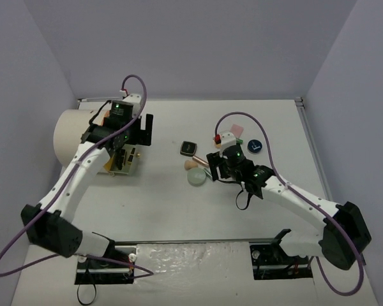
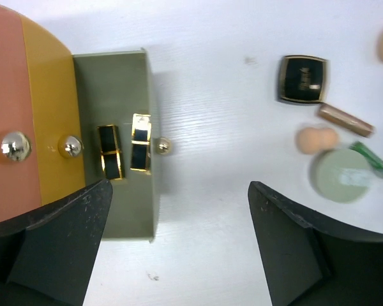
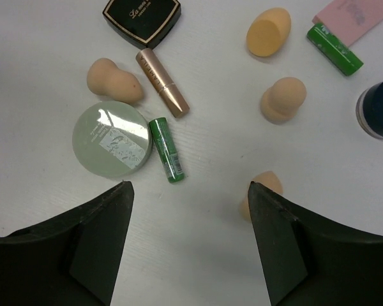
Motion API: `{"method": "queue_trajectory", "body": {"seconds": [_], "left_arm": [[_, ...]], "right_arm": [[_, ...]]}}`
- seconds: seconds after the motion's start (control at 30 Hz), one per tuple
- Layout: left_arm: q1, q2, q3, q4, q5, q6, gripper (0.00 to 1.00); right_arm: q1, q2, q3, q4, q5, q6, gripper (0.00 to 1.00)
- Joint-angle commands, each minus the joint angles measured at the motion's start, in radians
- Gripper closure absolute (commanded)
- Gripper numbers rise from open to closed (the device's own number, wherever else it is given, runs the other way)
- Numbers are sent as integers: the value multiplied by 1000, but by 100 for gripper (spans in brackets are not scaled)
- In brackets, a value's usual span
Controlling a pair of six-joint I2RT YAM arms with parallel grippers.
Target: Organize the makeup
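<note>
Left gripper: fingers wide apart, holding nothing; it hangs over the open drawer.
Drawer: dull green, pulled out from the big cream cylinder, with a small shiny knob on its front.
In the drawer: two black-and-gold lipsticks, side by side near the knob.
Right gripper: fingers apart, nothing between them, over the pile of makeup on the table.
Under the right gripper: a pale green disc with a green tube touching its side.
Just past them: a rose-gold lipstick, a peach sponge and the black square compact.
By the right finger: one small sponge, half hidden behind the finger.
Farther right: two more sponges, a second green tube beside the pink square pad, and the dark round compact at the edge.
Between the two arms: the compact, a sponge, the rose-gold lipstick and the green disc on the white table.
</note>
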Motion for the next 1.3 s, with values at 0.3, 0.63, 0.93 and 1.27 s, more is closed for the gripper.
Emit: {"method": "queue_trajectory", "body": {"seconds": [0.3, 0.63, 0.93, 1.27], "left_arm": [[-1, -381, -361, 126, 68, -38, 3], [1, -395, -429, 138, 47, -35, 3], [1, -390, -429, 135, 51, -34, 3], [1, -389, -423, 136, 82, -47, 3]], "right_arm": [[-35, 267, 81, 20, -94, -25, 43], [-46, 397, 157, 7, -123, -46, 44], [-49, 488, 209, -34, -143, -39, 50], [-46, 422, 179, -68, -143, -38, 90]]}}
